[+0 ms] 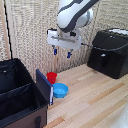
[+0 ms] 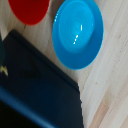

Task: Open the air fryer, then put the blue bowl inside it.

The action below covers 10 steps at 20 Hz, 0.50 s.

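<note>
Hand [image 1: 62, 52] hangs with fingers spread and empty above blue bowl [image 1: 60, 90] on wooden bench [image 1: 95, 100], red cup [image 1: 51, 77] just beside bowl, air fryer [image 1: 109, 52] well apart, drawer shut

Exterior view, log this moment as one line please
pincer open, holding nothing, raised above blue bowl | bowl on table beside red cup | air fryer drawer looks closed

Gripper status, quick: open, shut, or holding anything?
White blocky gripper: open, dark-blue fingers apart, holding nothing, hanging above the small round bright-blue plastic bowl.
</note>
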Tool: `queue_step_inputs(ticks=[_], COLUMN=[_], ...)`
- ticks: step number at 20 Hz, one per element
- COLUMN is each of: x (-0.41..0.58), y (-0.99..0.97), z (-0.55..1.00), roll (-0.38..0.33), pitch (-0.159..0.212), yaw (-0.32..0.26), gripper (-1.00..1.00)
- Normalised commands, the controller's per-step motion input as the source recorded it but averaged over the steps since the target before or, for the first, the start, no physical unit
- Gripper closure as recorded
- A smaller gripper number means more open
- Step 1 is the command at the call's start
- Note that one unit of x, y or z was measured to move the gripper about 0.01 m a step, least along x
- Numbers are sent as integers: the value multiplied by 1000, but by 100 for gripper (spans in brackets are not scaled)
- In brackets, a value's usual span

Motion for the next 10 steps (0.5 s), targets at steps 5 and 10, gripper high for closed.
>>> queue_step_inputs(ticks=[5,10], x=[0,13], y=[141,31], z=[-21,-54], roll=[-375,-365], pitch=[0,-30], yaw=[-94,-82], gripper=[-100,-100])
